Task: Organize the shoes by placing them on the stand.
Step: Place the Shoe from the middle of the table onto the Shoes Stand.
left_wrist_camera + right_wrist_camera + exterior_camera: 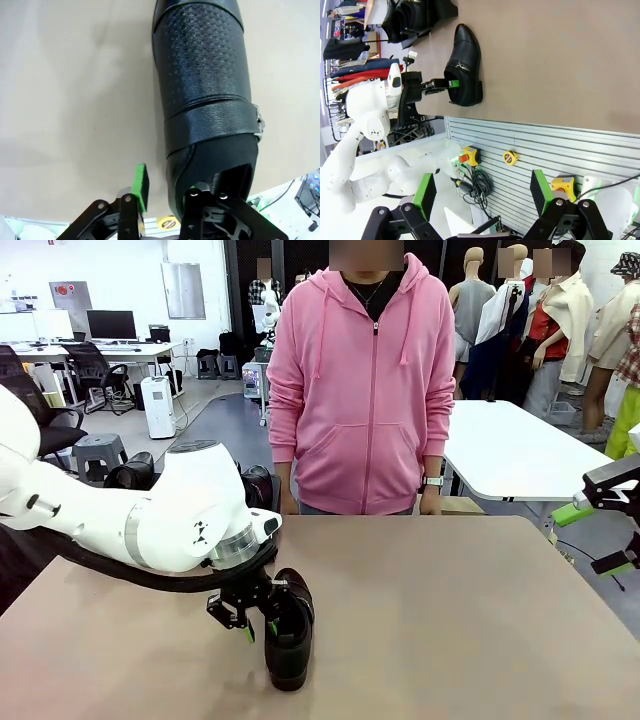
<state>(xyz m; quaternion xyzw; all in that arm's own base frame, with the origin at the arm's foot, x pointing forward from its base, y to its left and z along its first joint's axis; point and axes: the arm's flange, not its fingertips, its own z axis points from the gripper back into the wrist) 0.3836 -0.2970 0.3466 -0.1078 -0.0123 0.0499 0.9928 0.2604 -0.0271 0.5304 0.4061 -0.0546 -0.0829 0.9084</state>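
Observation:
One black shoe (290,640) stands on the brown table near its front edge, toe away from me in the front view. My left gripper (255,625) reaches into it at the heel. In the left wrist view one finger is inside the shoe (205,75) opening and the green pad (141,185) of the other is outside, with a small gap to the side wall. Other black shoes (130,475) sit at the table's far left behind the left arm; the stand under them is hard to make out. My right gripper (482,200) hangs open off the table's right side.
A person in a pink hoodie (365,390) stands at the far edge with hands down. A white table (520,455) stands behind on the right. The brown table (450,620) is bare in the middle and right.

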